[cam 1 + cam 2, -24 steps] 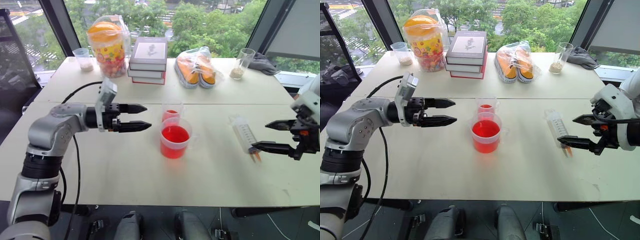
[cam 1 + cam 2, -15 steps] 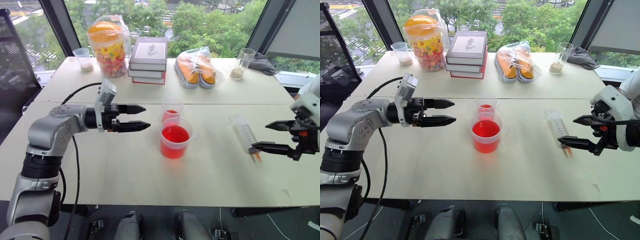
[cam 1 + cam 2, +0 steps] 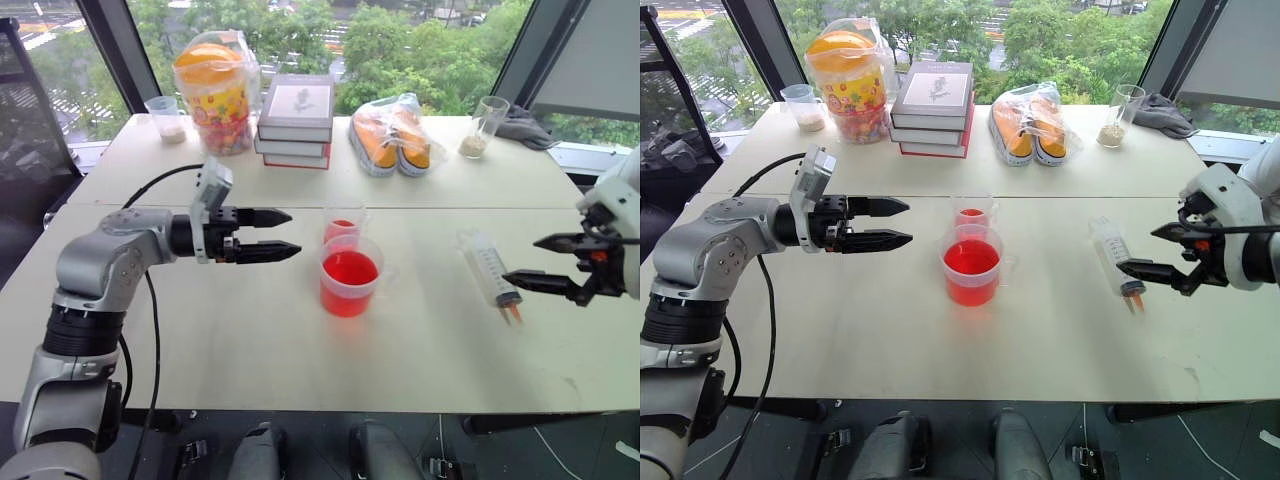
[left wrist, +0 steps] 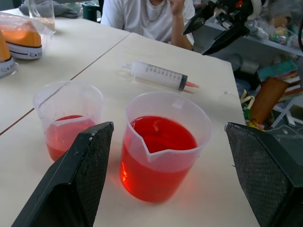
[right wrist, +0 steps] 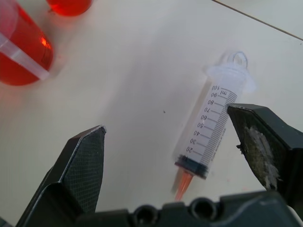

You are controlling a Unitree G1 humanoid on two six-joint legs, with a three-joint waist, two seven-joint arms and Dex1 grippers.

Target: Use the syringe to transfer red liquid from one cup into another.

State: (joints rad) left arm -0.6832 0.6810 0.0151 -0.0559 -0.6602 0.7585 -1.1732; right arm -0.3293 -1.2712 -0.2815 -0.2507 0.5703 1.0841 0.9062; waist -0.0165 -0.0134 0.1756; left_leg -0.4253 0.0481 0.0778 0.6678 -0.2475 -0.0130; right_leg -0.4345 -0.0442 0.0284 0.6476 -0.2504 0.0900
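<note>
The syringe (image 3: pixel 490 268) lies flat on the table at the right, its orange tip toward the front edge, and nothing grips it. Beside its tip end hovers my right gripper (image 3: pixel 521 260), open, with its fingers (image 5: pixel 85 165) spread to either side of the barrel (image 5: pixel 210 127). The wider cup (image 3: pixel 350 280) of red liquid (image 4: pixel 161 135) stands at the table's middle. The narrower cup (image 3: pixel 342 225), holding a little red liquid, is just behind it. My left gripper (image 3: pixel 293 232) is open and level, pointing at the cups from their left.
Along the far edge stand a candy jar (image 3: pixel 215 90), stacked books (image 3: pixel 297 120), bagged shoes (image 3: pixel 395 135) and two clear cups with grains (image 3: pixel 166 118) (image 3: pixel 484 128). A black cable (image 3: pixel 165 180) trails over the left side. A seated person (image 4: pixel 151 19) is beyond the table's right end.
My right gripper has shifted slightly toward the far edge. The left gripper, cups and syringe are unchanged.
</note>
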